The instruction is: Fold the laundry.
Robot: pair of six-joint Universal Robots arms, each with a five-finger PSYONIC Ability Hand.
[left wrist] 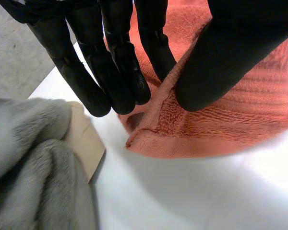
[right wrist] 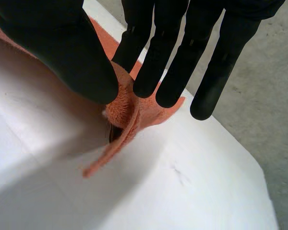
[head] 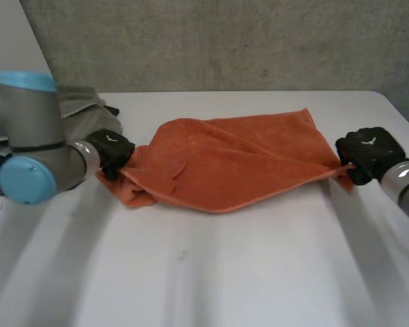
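This looks like a robotics lab or test cell rather than a home. A plain white table (head: 211, 272) stands before a rough, speckled grey wall (head: 225, 41), and a left arm (head: 27, 129) and a right arm (head: 405, 184), both of grey machine joints, reach in over it from either side. The laundry reads as work material: an orange towel (head: 232, 163) lies across the table's middle and a heap of grey cloth (head: 88, 102) sits at its far left.

One towel (head: 238, 163), perhaps two grey cloths (left wrist: 29, 163)
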